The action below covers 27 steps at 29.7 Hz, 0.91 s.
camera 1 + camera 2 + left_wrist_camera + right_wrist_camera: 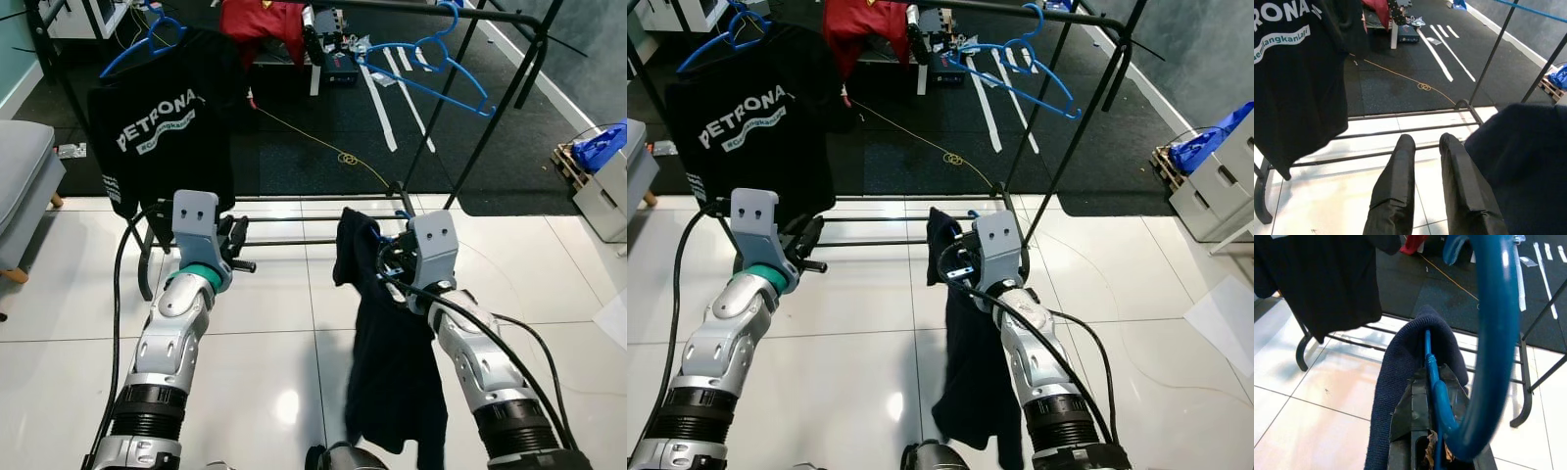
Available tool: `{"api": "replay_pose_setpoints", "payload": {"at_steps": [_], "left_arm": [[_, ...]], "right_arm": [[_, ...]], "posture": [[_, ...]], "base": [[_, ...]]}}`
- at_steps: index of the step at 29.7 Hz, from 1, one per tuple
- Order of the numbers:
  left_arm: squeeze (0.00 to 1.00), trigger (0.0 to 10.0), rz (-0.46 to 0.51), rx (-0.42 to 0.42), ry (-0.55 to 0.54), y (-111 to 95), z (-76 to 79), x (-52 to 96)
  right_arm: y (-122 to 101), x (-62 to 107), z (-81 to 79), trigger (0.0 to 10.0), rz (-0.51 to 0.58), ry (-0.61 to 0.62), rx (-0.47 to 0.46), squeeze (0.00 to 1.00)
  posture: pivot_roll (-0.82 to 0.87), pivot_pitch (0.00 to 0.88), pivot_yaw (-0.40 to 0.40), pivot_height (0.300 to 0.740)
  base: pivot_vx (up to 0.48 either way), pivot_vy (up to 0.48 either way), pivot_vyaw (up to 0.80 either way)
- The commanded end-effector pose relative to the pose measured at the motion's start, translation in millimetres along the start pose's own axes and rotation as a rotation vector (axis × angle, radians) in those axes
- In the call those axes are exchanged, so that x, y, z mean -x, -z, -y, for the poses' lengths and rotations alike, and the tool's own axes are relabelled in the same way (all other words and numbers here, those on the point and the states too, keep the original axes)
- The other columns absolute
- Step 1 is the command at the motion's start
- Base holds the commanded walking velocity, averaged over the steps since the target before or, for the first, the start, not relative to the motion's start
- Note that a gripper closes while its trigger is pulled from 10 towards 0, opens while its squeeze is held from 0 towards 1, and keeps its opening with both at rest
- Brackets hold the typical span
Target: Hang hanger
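My right gripper (392,264) is shut on a blue hanger (1431,367) that carries a dark navy garment (392,372). The garment hangs low in front of me over the white tiles. The hanger's hook (1493,333) curves close past the right wrist camera. Ahead stands a black clothes rack (490,108) whose top bar (411,8) is well above the held hanger. A black printed T-shirt (162,137) on a blue hanger hangs at the rack's left, and an empty blue hanger (436,73) at its right. My left gripper (238,250) is open and empty, beside the T-shirt's hem.
The rack's low rails (294,223) cross the floor just ahead of both grippers. A grey sofa (20,186) sits at the left, a white box (607,201) with a blue bag (602,147) at the right. A yellow cord (313,142) lies on the dark mat behind.
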<state>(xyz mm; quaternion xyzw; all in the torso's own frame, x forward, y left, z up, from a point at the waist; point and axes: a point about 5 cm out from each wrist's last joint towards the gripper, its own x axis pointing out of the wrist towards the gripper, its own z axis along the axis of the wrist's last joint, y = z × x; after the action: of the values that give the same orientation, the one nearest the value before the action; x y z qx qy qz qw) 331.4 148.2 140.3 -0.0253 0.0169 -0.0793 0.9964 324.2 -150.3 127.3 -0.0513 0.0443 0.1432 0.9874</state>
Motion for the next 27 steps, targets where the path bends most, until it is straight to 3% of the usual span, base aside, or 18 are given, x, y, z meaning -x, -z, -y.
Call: {"api": "replay_pose_setpoints", "payload": {"at_steps": [1, 18, 27], "left_arm": [[0.00, 10.0, -0.009, 0.002, 0.008, 2.5, 1.4, -1.3], [0.00, 10.0, -0.023, -0.024, 0.015, 6.0, 1.0, 2.4], [0.00, 10.0, -0.009, -0.039, 0.043, 1.4, 6.0, 3.5]], "right_arm": [[-10.9, 0.3, 3.4, 10.0, 0.044, -0.002, 0.003, 0.00], [-8.6, 4.2, -0.1, 10.0, 0.034, -0.016, -0.007, 0.00], [-6.8, 5.5, -2.5, 10.0, 0.032, -0.008, -0.029, 0.00]], "posture": [[-0.06, 0.085, -0.016, 0.740], [-0.05, 0.089, -0.016, 0.740], [-0.05, 0.089, -0.006, 0.740]], "base": [[0.000, 0.000, 0.00], [0.000, 0.452, 0.00], [0.000, -0.467, 0.00]]}}
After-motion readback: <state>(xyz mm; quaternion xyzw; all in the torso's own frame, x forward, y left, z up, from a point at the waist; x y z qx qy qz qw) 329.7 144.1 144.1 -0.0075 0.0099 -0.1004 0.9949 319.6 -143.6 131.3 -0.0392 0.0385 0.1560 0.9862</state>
